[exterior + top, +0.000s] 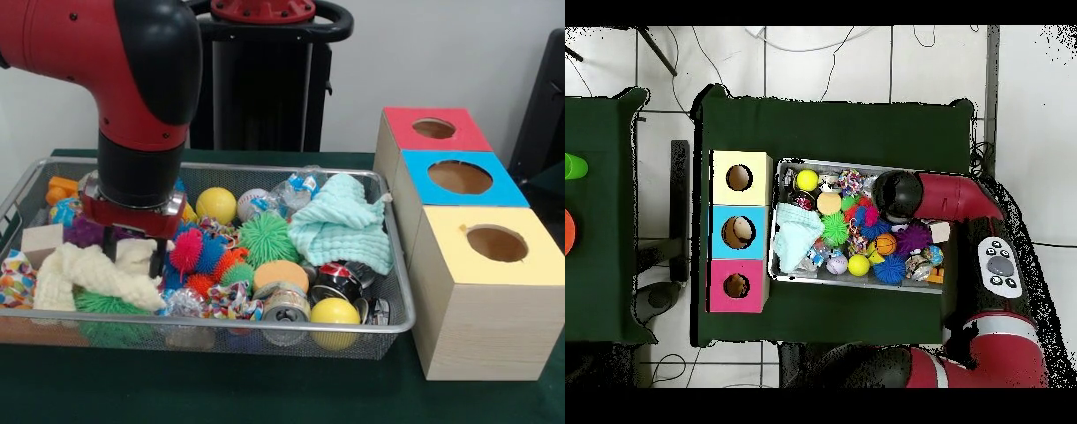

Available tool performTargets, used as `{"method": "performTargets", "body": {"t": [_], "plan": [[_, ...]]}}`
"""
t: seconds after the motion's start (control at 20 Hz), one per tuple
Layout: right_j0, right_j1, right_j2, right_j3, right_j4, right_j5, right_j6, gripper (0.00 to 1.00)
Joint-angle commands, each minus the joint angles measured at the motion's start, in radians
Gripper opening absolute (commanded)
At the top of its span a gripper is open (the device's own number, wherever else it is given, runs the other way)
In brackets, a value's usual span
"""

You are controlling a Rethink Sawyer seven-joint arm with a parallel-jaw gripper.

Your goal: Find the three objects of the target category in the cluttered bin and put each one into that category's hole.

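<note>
Worktop point(265, 397): lying flat under a dark green cloth, carrying everything else.
Arm point(106, 44): glossy red and black, bulky and rounded, reaching down into the left part of the bin.
Wire bin point(388, 322): a shallow silver mesh tray with a rounded rim, sitting on the left of the worktop and filled with clutter.
Boxes: three pale wooden cubes standing in a row just right of the bin, each with a round hole in a coloured top; the yellow-topped box point(481, 300) is sitting nearest, the blue-topped box point(459, 177) behind it, the red-topped box point(433, 128) farthest.
Mint cloth point(340, 225): soft, crinkled and bunched, lying at the bin's far right.
Cream cloth point(97, 274): fluffy and twisted, lying at the near left, right under the hand.
Hand point(132, 252): dark fingers pointing down beside the cream cloth; they are spread.
Green spiky ball point(265, 237): rubbery and bristly, sitting mid-bin.
Yellow balls: smooth and round, one yellow ball point(216, 205) sitting at the far side, another yellow ball point(334, 314) at the near right rim.
Cans: shiny crushed metal, a can point(287, 307) lying near the front, a dark can point(340, 278) just right of it.
Wooden block point(40, 243): a plain cube at the far left.
</note>
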Motion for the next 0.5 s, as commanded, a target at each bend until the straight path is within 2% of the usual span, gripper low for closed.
{"method": "performTargets", "body": {"t": [0.05, 0.15, 0.5], "plan": [[-0.026, 0.023, 0.000, 0.080, 0.014, -0.047, 0.116, 1.00], [-0.028, 0.017, -0.001, 0.092, 0.010, -0.092, 0.127, 1.00], [-0.018, -0.006, -0.022, 0.129, 0.003, -0.114, 0.132, 1.00]]}}
